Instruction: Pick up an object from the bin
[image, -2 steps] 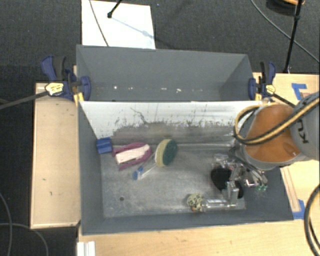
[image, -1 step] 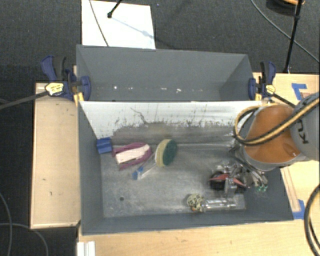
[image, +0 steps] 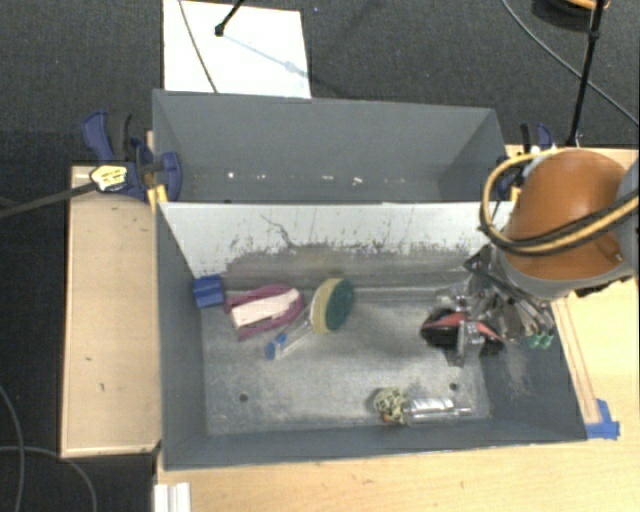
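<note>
In the camera view the gripper (image: 462, 340) is low in the right part of the grey bin (image: 330, 385), under the arm's orange cover (image: 565, 215). Just at its tip lies a small black and red thing (image: 440, 325) on the bin floor. It is the nearest thing to the gripper, and I judge it the likely one to be picked. Whether the gripper is spread, pressed together or pinching it I cannot tell, because the wrist parts crowd that spot.

The main risk is a poor hold. The black and red thing seems to sit right at the fingers, showing on both sides of the metal finger, but a closing there may still only nudge it away or catch an edge, and it would drop on the lift. The bin's sloping right wall is near, so a sideways correction could scrape it.

A clear bottle with a yellow-green end (image: 425, 407) lies near the lower edge, below the gripper. A low sweep that way would roll it.

The round yellow and green sponge (image: 331, 305), the pink and white bundle (image: 265, 306) and the blue block (image: 207, 291) lie well apart to the left, out of harm's way.
</note>
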